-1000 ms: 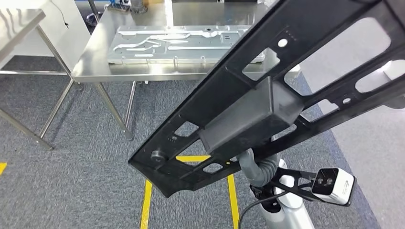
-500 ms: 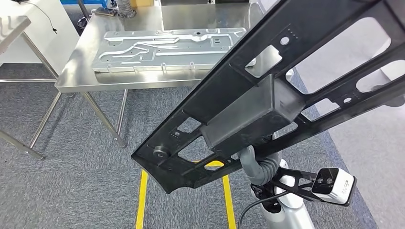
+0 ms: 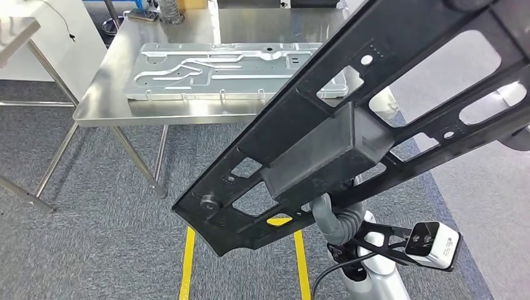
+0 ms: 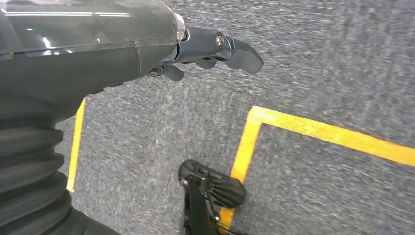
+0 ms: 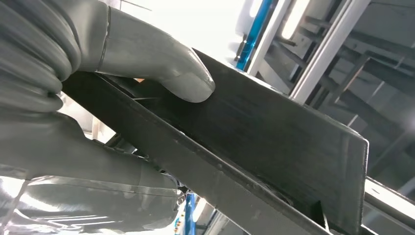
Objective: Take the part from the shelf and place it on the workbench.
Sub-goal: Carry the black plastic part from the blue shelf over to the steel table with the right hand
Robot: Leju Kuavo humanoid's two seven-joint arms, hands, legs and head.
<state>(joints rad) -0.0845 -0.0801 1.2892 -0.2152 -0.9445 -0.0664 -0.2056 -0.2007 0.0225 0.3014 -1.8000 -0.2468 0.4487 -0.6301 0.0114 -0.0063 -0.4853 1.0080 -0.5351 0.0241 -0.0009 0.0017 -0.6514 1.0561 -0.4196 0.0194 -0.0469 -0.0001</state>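
Grey carpet (image 3: 94, 250) with yellow floor tape (image 3: 186, 269) below us; steel workbench (image 3: 106, 100) at upper left carries a stamped metal panel (image 3: 219, 69). Our left hand (image 4: 205, 51) hangs over the carpet, fingers loosely apart, grasping nothing. Long black part (image 3: 350, 125) runs diagonally across centre to upper right, in the air and off the workbench. Our right hand (image 5: 161, 73) grips it from underneath, thumb pressed on its flat face.

Grey carpet (image 3: 94, 250) with yellow floor tape (image 3: 187, 265) (an embossed metal panel (image 3: 225, 69) lies beyond).
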